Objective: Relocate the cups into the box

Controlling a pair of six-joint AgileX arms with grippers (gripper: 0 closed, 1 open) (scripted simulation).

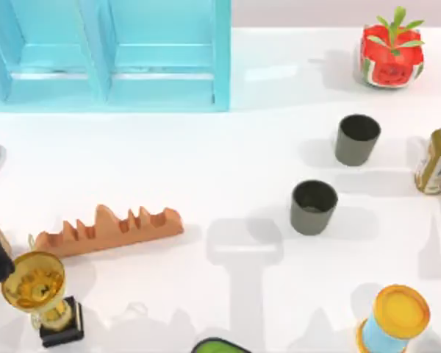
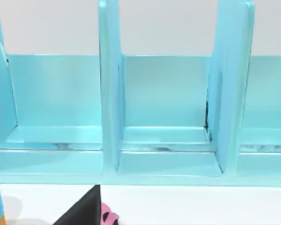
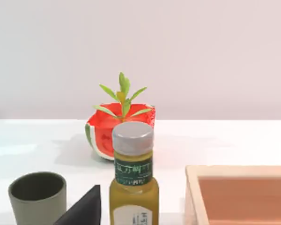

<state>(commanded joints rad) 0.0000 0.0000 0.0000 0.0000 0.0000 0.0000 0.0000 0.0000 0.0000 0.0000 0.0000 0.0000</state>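
Both cups (image 1: 357, 138) (image 1: 313, 207) stand upright and untouched towards the table's (image 1: 228, 154) right edge (box (image 3: 239, 194) nearby); I cannot tell either gripper's opening.

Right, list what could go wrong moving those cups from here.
1. The far cup stands near the yellow-green bottle; a pincer coming down for it might tip the bottle.
2. The near cup stands close to the far one, so reaching for either may nudge the other.
3. The wooden box lies just beyond the bottle, so a carried cup could clip it.
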